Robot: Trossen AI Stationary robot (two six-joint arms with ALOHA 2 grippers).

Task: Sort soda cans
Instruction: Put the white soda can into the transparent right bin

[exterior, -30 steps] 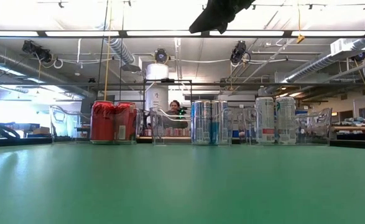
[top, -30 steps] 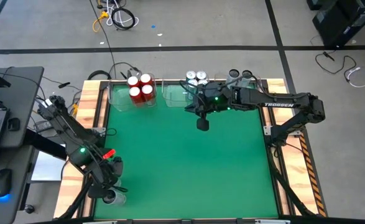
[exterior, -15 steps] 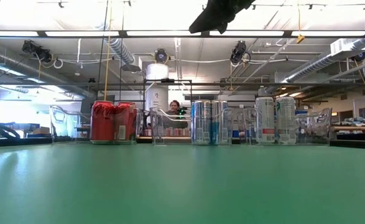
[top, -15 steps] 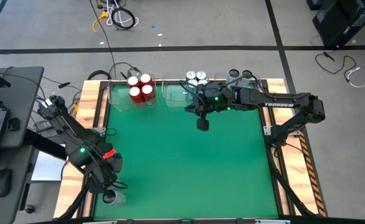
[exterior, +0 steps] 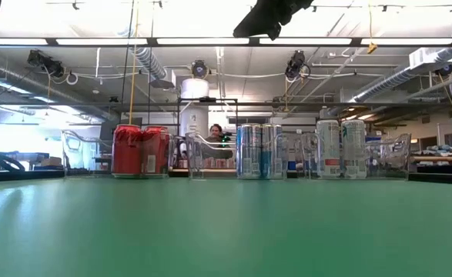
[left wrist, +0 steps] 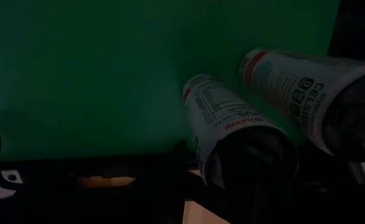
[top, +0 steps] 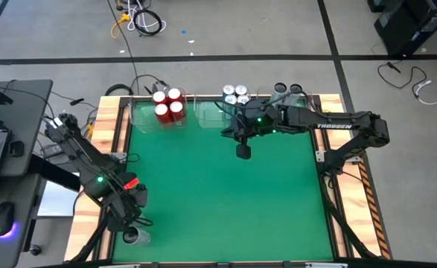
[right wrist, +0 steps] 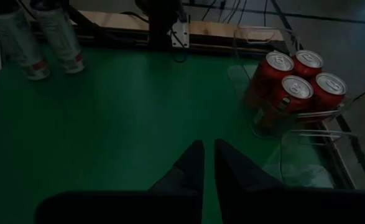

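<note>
Barely shifting since a second ago, the clenched right gripper is hovering empty over the green counter, while the left gripper is by a light, slippery grey-and-white cylindrical metal soda can, near its rigid top.

White lettering on the right arm reads "TROSSEN". In the left wrist view, the nearer white can reads "CELSIUS"; the other can's small print stays unreadable.

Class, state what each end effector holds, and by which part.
The right end effector is shut and empty. The left end effector is by two white cans; whether it grips one cannot be told.
</note>
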